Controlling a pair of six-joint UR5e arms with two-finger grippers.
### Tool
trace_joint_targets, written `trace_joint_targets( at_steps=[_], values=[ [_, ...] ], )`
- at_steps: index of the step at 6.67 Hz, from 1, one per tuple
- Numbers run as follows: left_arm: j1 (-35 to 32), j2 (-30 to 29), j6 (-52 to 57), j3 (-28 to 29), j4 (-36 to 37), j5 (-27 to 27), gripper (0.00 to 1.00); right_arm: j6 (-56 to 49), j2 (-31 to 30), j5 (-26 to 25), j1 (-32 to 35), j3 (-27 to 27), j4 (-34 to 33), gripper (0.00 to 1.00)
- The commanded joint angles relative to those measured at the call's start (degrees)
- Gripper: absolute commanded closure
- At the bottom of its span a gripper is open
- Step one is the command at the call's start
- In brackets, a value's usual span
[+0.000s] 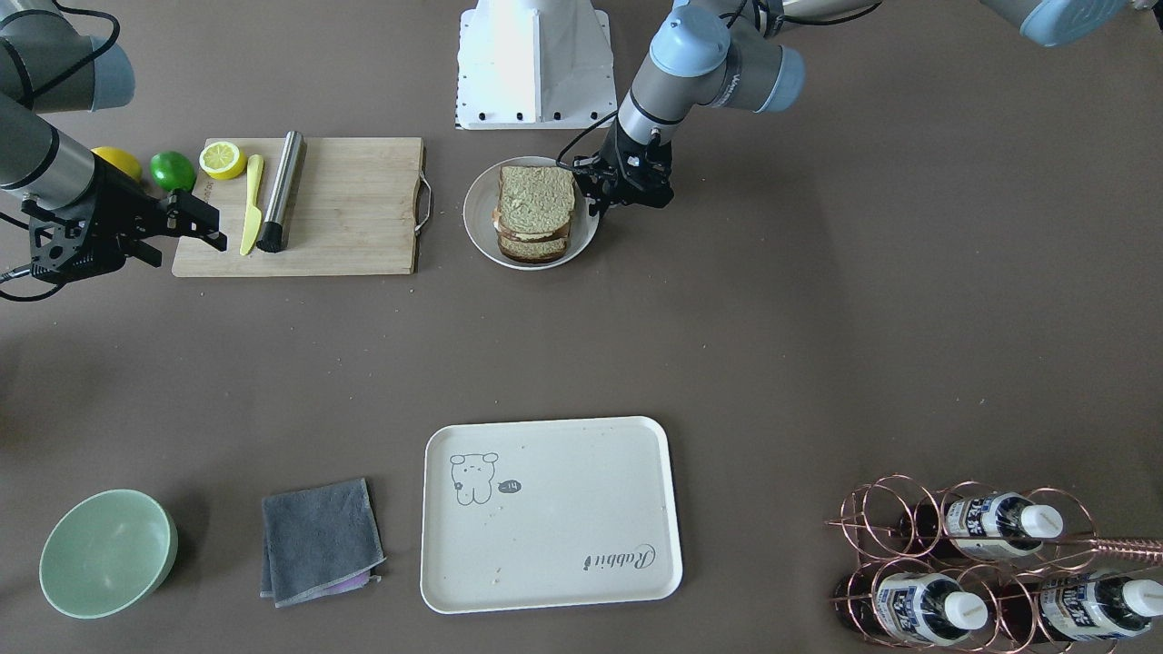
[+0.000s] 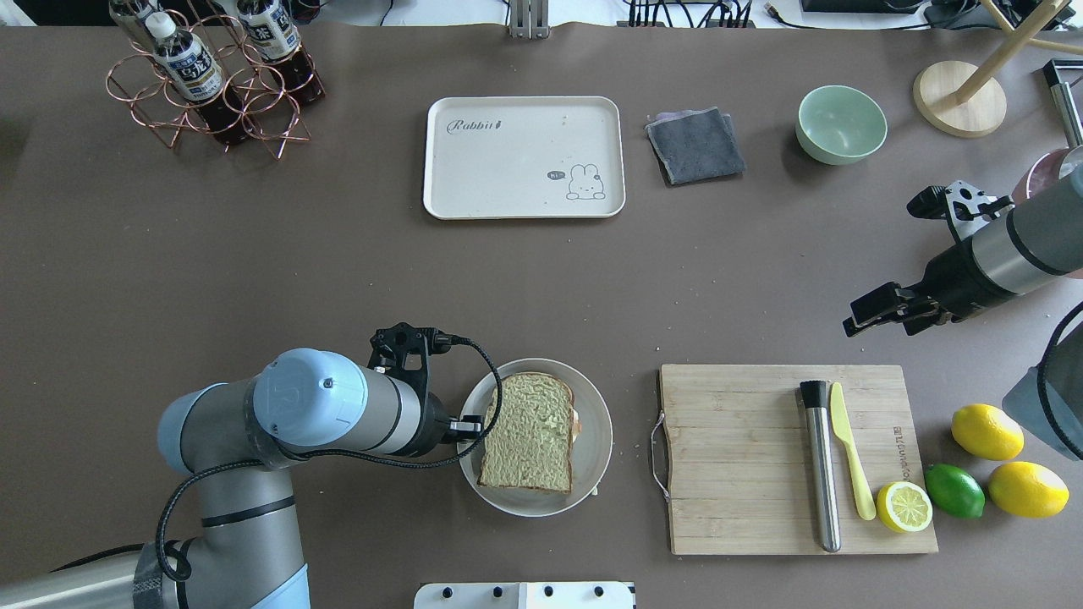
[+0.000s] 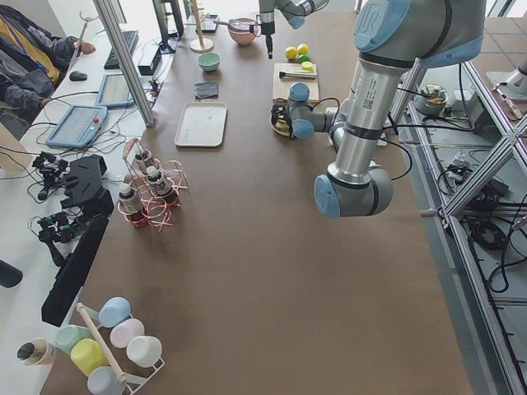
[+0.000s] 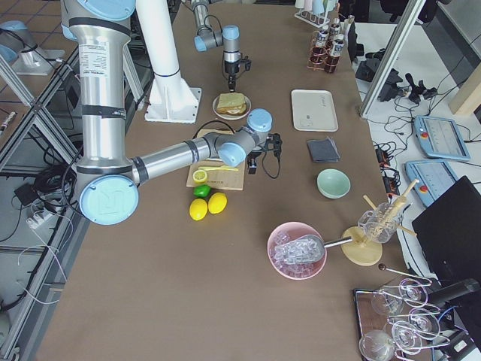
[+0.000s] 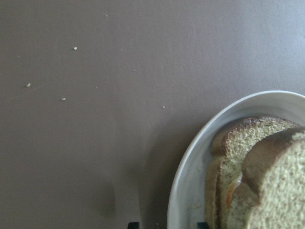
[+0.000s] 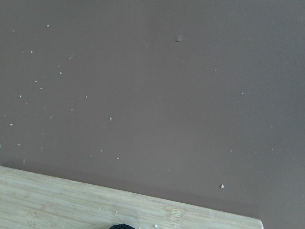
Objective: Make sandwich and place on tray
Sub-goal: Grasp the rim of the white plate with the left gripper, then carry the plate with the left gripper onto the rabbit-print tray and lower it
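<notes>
Sandwich (image 1: 534, 213): two bread slices stacked with egg showing between them at the edge. It sits on a round white plate (image 1: 476, 227) near the robot's base, not on the tray.

Tray (image 1: 554, 545): cream, on the far side of the tabletop (image 1: 818, 363) from the robot, well apart from the plate. The rabbit drawing and the "Rabbit" script face up.

Left hand (image 1: 600, 202): low at the plate's edge on the robot's left side. Fingers nearly shut. In the wrist view the two fingertips (image 5: 133, 224) stand either side of the plate's rim, one over the tabletop and one over the plate beside the bread. Whether they touch the rim cannot be told.

Right hand (image 1: 221, 232): over the end of the wooden cutting board (image 1: 354, 209), fingers wide open, holding nothing.

On the board: yellow knife (image 1: 252, 204), steel cylinder (image 1: 282, 191) and half lemon (image 1: 223, 160). Just off that end lie a lime (image 1: 173, 170) and two lemons (image 1: 118, 162).

Near the tray: folded gray cloth (image 1: 320, 540), then a green bowl (image 1: 107, 552). A copper wire rack of bottles (image 1: 981, 563) stands on its other side.
</notes>
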Motion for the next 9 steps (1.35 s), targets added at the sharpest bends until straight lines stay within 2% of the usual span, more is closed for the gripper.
trace_joint_targets(
  at_steps=[1, 2, 4, 5, 7, 9],
  values=[
    [-0.1, -0.1, -0.1, -0.6, -0.3, -0.1, 1.00, 0.0, -0.1, 0.1, 0.2, 0.0, 0.0, 0.00],
    [-1.3, -0.7, -0.6, -0.6, -1.4, -0.3, 1.00, -0.1, -0.2, 0.1, 0.3, 0.0, 0.0, 0.00],
    [-9.6, -2.3, -0.7, -0.2, -1.5, -2.4, 1.00, -0.1, -0.8, 0.2, 0.5, 0.2, 0.0, 0.00],
    [-14.6, -3.9, -0.7, 1.9, -1.5, -7.4, 1.00, -0.1, -1.0, 0.1, 0.7, 0.2, 0.0, 0.00],
    [-22.5, -13.2, -0.4, 15.0, -1.7, -12.7, 1.00, -0.1, -1.3, 0.1, 0.7, 0.8, 0.0, 0.00],
    [-26.5, -21.7, 0.0, 31.5, -7.9, -14.4, 1.00, -0.1, -1.4, 0.1, 0.7, 0.7, 0.0, 0.00]
  ],
)
